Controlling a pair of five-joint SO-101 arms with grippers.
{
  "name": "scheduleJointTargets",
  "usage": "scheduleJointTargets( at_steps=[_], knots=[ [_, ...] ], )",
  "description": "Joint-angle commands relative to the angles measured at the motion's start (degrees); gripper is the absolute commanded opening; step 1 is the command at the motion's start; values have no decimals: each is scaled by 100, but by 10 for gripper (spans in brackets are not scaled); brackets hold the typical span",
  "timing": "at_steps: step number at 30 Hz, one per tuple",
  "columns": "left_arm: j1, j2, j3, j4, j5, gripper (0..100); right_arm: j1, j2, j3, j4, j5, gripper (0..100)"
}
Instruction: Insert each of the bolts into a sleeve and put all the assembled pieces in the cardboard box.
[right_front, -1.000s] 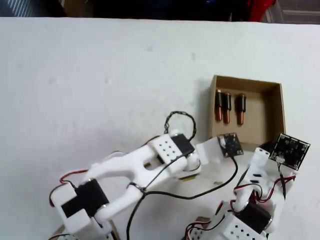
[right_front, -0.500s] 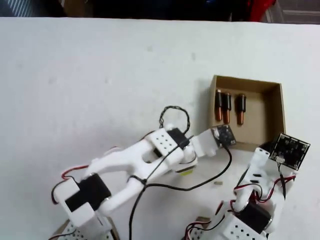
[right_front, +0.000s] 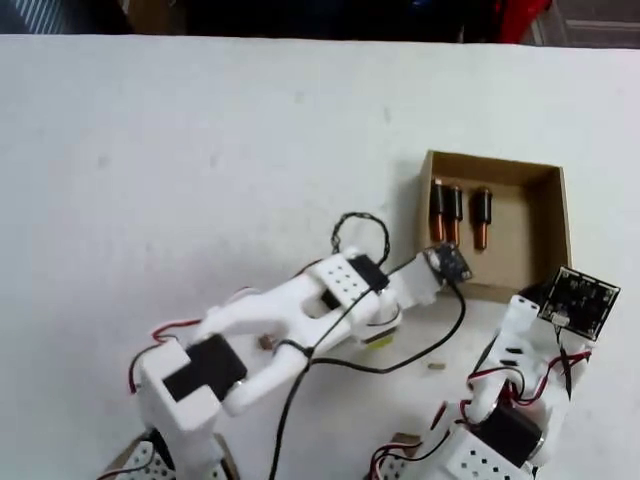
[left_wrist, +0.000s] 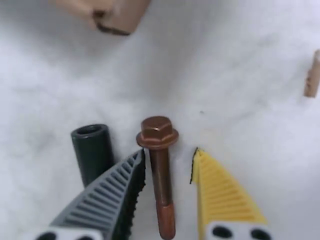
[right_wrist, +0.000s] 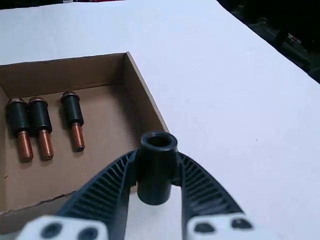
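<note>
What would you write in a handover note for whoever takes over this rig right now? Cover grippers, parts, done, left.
Left gripper: open, straddling a bolt lying on the table, a loose sleeve beside it.
Right gripper: shut on a second sleeve, held upright near the cardboard box.
Done: three assembled pieces lie in the box.
Left: put the bolt into a sleeve, then box it.

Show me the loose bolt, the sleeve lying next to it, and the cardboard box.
bolt (left_wrist: 157, 135), left wrist view, hex head.
sleeve (left_wrist: 91, 150), left wrist view, side wall.
cardboard box (right_wrist: 141, 100), right wrist view, side wall.
</note>
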Motion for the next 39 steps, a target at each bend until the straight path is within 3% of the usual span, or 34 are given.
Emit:
scheduleJointTargets(
  at_steps=[1, 7, 12, 24, 29, 39],
  knots=[
    [-66, 189, -334, -62, 79, 176, 48, -75, 0, -171, 70, 17],
    [-75, 198, -334, -158, 79, 160, 57, -75, 193, -479, 70, 17],
    [-75, 207, -334, -378, 70, 21, 31, -75, 193, -479, 70, 17],
    [-312, 180, -308, -343, 79, 21, 22, -75, 185, -462, 70, 17],
    [-426, -84, -615, 457, 79, 21, -48, -75, 176, -462, 62, 17],
    [-585, -1534, -756, 1705, 88, 20, -1218, -75, 176, -444, 62, 17]
  ],
)
